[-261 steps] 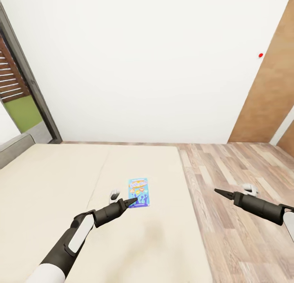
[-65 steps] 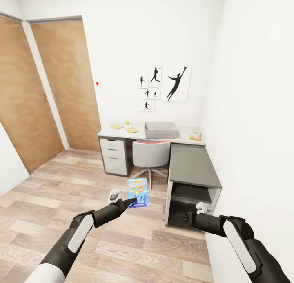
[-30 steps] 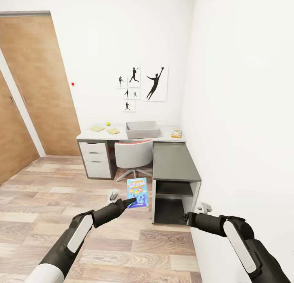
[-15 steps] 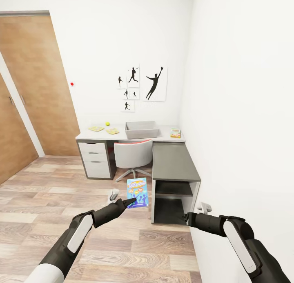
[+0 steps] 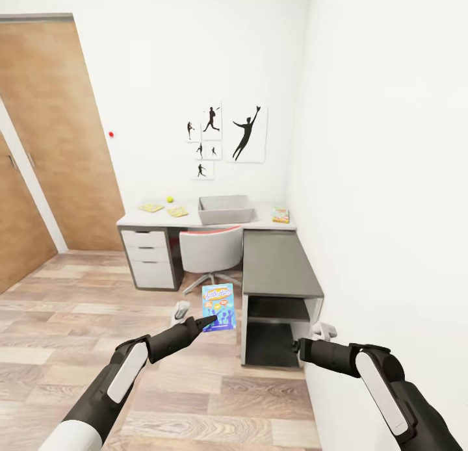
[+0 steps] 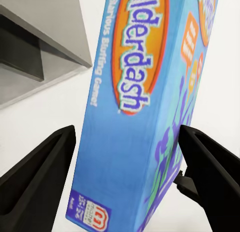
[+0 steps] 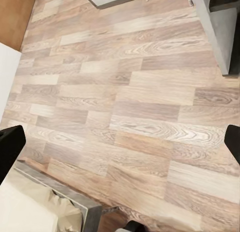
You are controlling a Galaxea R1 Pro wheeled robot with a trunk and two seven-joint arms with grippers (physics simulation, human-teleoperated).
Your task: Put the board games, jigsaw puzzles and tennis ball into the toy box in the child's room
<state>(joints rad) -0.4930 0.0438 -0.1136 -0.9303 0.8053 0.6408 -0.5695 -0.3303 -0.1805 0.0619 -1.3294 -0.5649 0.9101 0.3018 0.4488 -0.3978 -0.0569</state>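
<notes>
Two tools in view. Left tool (image 5: pixel 195 318): dark tapered fingers closed on the edges of a flat, glossy blue printed board game box (image 5: pixel 218 307), lettered "Balderdash" in the left wrist view (image 6: pixel 142 106), carried in the air above the plank floor. Right tool (image 5: pixel 312 337): held low beside the white wall; in the right wrist view its dark fingertips (image 7: pixel 11 144) sit wide apart at the frame edges with nothing between them.

One L-shaped surface (image 5: pixel 263 217), pale grey matte top along the far wall, with a dark grey wing (image 5: pixel 276 262) running toward the camera.

- Toy box (image 5: pixel 225 210): light grey shallow rectangular bin with sloping sides, at the middle of the pale top, near the back edge.
- Two jigsaw puzzles (image 5: pixel 151 207) (image 5: pixel 177 211): thin yellowish sheets, toward the left end.
- One tennis ball (image 5: pixel 169 199): small, round, yellow-green, near the back edge between the puzzles and behind them.
- One board game (image 5: pixel 281 215): flat yellow-green-red box, at the right end near the wall corner.

One grey-backed swivel chair (image 5: pixel 210 251), tucked under the surface.
</notes>
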